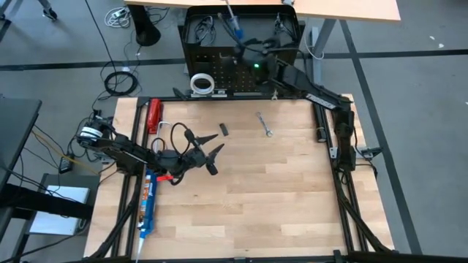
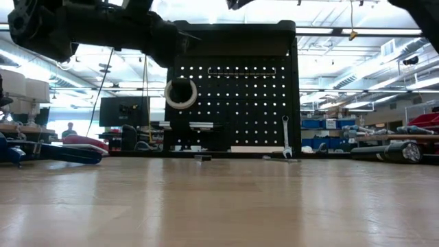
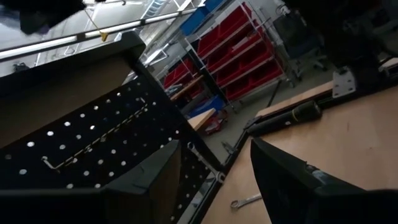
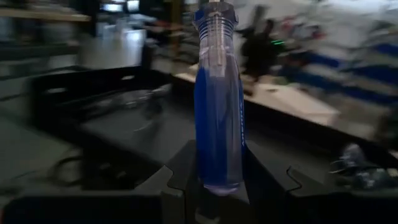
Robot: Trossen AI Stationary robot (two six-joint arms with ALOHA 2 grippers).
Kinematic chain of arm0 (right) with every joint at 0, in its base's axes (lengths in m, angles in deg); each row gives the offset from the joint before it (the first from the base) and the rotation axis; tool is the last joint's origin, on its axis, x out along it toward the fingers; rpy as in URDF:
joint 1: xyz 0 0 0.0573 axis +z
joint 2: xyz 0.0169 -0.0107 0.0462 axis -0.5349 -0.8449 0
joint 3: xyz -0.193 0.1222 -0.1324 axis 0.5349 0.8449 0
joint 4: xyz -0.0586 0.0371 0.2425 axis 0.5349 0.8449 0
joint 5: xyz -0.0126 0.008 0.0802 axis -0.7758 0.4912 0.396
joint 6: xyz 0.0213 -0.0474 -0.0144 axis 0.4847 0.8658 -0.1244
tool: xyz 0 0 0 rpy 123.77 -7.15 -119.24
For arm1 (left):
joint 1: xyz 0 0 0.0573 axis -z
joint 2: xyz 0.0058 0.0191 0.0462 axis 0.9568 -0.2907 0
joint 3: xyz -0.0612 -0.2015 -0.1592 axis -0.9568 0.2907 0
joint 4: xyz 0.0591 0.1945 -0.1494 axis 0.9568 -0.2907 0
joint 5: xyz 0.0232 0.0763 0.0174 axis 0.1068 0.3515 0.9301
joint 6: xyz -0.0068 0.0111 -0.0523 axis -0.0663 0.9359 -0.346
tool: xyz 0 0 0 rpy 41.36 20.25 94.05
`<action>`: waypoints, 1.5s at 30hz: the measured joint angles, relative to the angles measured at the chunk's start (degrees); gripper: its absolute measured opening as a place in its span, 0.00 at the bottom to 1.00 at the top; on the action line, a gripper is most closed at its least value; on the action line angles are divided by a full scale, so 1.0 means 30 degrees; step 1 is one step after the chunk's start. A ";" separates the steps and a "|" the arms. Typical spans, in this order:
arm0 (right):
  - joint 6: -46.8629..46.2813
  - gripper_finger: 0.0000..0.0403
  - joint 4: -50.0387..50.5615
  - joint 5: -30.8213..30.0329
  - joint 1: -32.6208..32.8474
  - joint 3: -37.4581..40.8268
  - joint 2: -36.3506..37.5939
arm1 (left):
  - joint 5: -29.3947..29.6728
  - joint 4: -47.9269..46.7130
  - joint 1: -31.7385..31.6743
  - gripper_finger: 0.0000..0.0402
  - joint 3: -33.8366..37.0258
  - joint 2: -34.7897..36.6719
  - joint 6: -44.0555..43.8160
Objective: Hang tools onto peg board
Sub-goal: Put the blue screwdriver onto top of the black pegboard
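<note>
Screwdriver carried to the peg board; one wrench left on the table.

The blue-handled screwdriver (image 4: 217,106), clamped upright in the right gripper (image 1: 245,50) at the overhead frame's top centre, is held over the peg board (image 2: 233,89), presumably for hanging. The tape roll (image 2: 180,93) and one wrench (image 2: 285,136) hang there already. Another wrench (image 1: 264,123) lies right of centre. The left gripper (image 1: 207,151), left of centre, gapes wide and empty, apparently waiting.
</note>
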 joint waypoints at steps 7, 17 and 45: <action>-0.3629 0.27 0.7323 0.5964 0.1384 -0.0029 0.2515 | 0.2257 0.0440 0.0071 0.50 0.0000 0.0005 0.2142; -0.7629 0.27 1.7310 0.6967 0.5262 0.0674 0.2970 | 0.3588 0.3987 0.0006 0.50 -0.0408 -0.0002 0.7334; -0.7756 0.28 1.6557 1.1809 0.7518 0.4546 0.2921 | 0.2129 -0.1140 -0.0804 0.50 -0.5909 -0.0082 1.7864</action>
